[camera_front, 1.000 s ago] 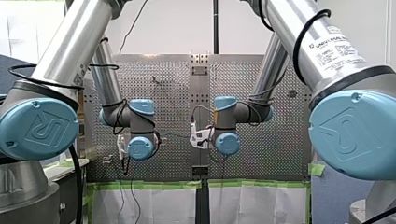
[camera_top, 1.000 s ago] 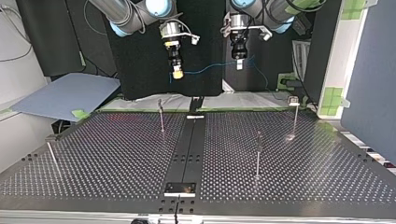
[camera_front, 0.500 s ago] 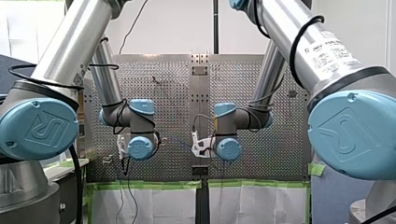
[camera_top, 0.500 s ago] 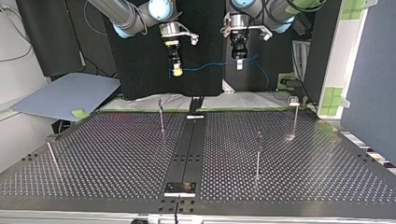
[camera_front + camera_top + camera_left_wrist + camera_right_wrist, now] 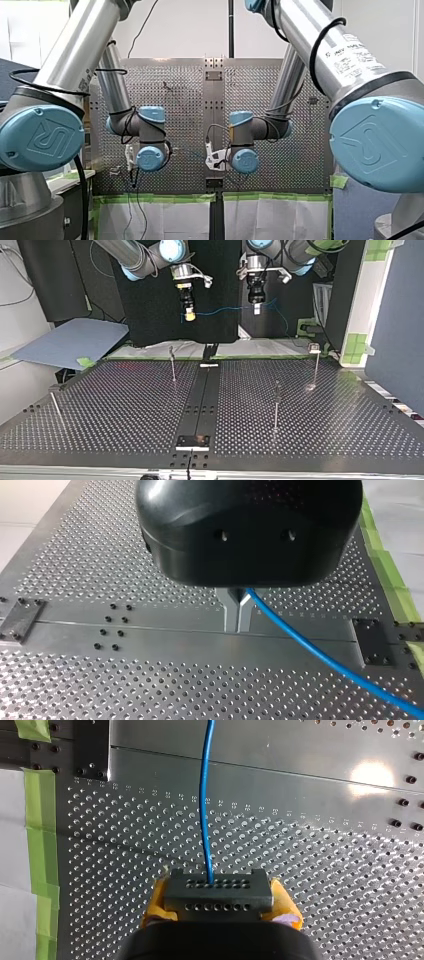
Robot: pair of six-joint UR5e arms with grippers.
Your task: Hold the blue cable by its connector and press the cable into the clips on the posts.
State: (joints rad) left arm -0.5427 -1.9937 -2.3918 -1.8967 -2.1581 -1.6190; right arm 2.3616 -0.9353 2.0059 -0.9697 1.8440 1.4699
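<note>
In the top view both grippers hang above the far edge of the perforated table [image 5: 125, 410]. The blue cable [image 5: 220, 311] runs nearly straight between them. My right gripper [image 5: 189, 316], with yellow pads, is shut on the black connector [image 5: 218, 895], and the cable [image 5: 205, 795] leaves it straight ahead. My left gripper [image 5: 238, 622] has its metal fingers shut on the cable [image 5: 320, 655], which trails off to one side. A loose end of cable [image 5: 280, 320] droops beyond my left gripper [image 5: 256, 309]. Thin posts [image 5: 172, 365] [image 5: 276, 405] [image 5: 315, 365] stand on the table below the grippers.
Another thin post [image 5: 55, 407] leans near the top view's left edge. A grey sheet [image 5: 70, 342] lies off the table at the far left. Green tape [image 5: 37, 850] edges the table. A metal rail [image 5: 200, 400] runs down the table's middle.
My right arm's wrist has shifted slightly, and the cable between the grippers looks much the same. My left arm has stayed still.
</note>
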